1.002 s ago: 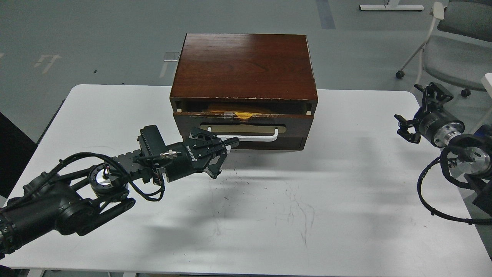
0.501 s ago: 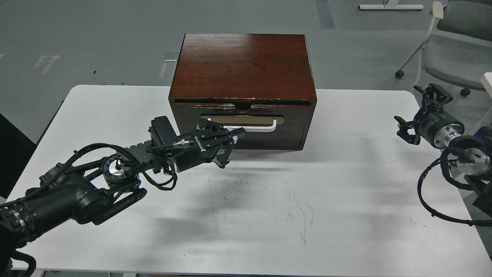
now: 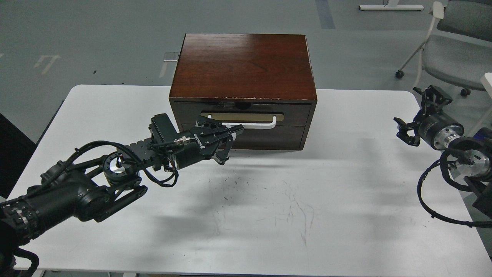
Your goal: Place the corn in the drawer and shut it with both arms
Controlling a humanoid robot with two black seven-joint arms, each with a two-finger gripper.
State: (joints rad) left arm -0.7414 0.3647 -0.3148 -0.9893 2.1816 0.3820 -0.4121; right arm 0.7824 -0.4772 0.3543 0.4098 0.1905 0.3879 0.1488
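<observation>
**Drawer Home, Corn Out of Sight**

With scuffed table (image 3: 269, 215) nearest, the left gripper (image 3: 230, 143) sits clenched on the white handle (image 3: 261, 124), apparently to press the drawer (image 3: 246, 112) flush. Off right, the right gripper (image 3: 417, 117) hangs released, well apart. No corn visible; presumably it's inside that dark, chipped front.

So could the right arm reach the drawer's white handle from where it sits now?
Probably yes. The right tool hangs off to the side with only bare table between it and the white handle. The handle's right end is free, while the left tool crowds its left end.
</observation>
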